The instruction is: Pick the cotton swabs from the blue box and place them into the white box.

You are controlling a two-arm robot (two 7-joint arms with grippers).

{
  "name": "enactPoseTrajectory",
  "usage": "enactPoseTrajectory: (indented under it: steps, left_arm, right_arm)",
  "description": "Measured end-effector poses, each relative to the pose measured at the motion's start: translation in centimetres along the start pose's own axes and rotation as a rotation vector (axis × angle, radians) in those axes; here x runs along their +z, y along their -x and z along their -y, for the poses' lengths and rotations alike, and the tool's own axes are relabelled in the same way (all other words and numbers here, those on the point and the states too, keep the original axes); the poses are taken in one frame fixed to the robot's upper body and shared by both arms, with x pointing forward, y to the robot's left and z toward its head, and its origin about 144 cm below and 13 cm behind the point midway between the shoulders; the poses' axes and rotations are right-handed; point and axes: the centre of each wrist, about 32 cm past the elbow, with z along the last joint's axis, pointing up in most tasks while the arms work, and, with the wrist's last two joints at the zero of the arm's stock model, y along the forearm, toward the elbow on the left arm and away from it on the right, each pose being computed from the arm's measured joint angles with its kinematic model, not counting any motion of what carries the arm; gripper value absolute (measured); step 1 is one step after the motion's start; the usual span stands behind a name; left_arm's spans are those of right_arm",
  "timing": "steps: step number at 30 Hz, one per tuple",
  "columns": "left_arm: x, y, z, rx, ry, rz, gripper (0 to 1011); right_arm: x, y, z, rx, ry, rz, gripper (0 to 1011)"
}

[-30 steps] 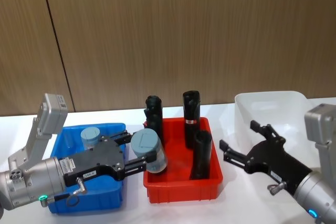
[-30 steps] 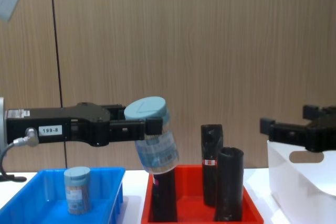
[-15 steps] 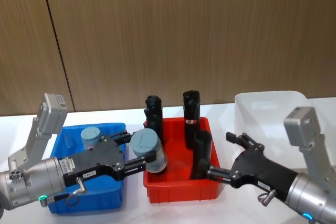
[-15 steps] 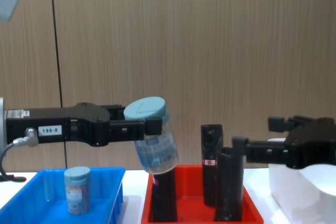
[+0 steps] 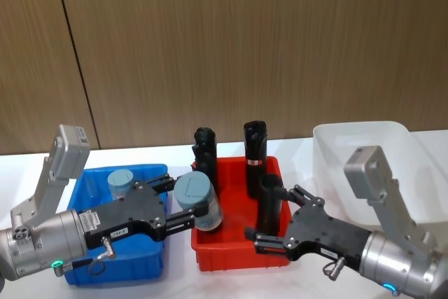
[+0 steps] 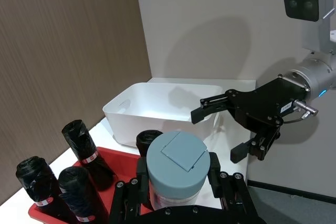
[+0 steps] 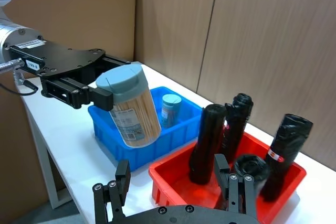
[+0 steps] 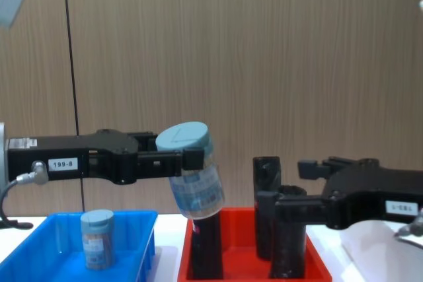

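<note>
A cotton swabs jar point(image 5: 197, 202) with a grey-blue lid hangs tilted in the air over the gap between the blue box point(image 5: 91, 271) and the red tray. My left gripper point(image 5: 180, 201) is shut on it just under the lid; from the side, the jar point(image 8: 193, 179) hangs well above the bins. Another jar point(image 5: 120, 184) stands upright in the blue box. My right gripper point(image 5: 273, 213) is open and empty over the front of the red tray, its fingers pointing at the held jar. The white box point(image 5: 364, 138) is at the far right.
The red tray point(image 5: 238, 253) sits between the two boxes and holds four upright black rolls point(image 5: 255, 148), close beside my right gripper. A wood-panelled wall stands behind the table. White tabletop shows in front of the bins.
My right arm has swung left from the white box to the front of the red tray, fingers still open. My left gripper and its jar have stayed put.
</note>
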Motion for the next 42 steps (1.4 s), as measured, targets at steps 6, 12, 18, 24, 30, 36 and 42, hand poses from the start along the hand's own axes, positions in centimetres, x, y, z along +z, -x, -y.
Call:
enactPoseTrajectory:
  steps: [6,12,18,24,30,36,42]
  left_arm:
    - [0.0,0.0,0.0,0.000,0.000,0.000,670]
    - [0.0,0.0,0.0,0.000,0.000,0.000,670]
    - [0.0,0.0,0.0,0.000,0.000,0.000,670]
    - [0.0,0.0,0.0,0.000,0.000,0.000,670]
    - [0.0,0.0,0.0,0.000,0.000,0.000,670]
    - [0.0,0.0,0.0,0.000,0.000,0.000,671]
    - [0.0,0.0,0.0,0.000,0.000,0.000,670]
  right_arm:
    - [0.1,-0.1,-1.1,0.021,0.004,0.006,1002]
    - [0.2,-0.3,-1.9,0.033,0.009,0.010,1002]
    - [0.3,-0.2,-3.0,0.049,0.012,0.009,1002]
    - [0.4,-0.1,-3.9,0.064,0.011,0.006,1002]
    - [0.5,0.2,-4.6,0.085,0.000,0.005,1002]
    - [0.7,0.5,-5.1,0.102,-0.018,0.009,1002]
    - [0.8,0.8,-5.7,0.118,-0.053,0.008,1002]
